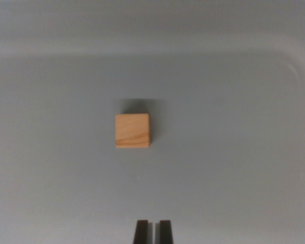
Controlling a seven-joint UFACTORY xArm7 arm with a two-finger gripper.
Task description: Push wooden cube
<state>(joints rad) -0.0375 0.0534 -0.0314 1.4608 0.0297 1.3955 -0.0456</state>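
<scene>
A small light-brown wooden cube point(132, 130) sits on a pale grey surface near the middle of the wrist view, casting a shadow on its far side. At the bottom edge, my gripper point(153, 231) shows as two dark fingertips standing close together with only a thin gap between them. Nothing is held between them. The cube lies well above the fingertips in the picture and slightly toward the wrist view's left, with bare surface between them.
The grey surface looks like a shallow tray whose raised rim point(274, 51) runs across the top and curves down at the wrist view's right.
</scene>
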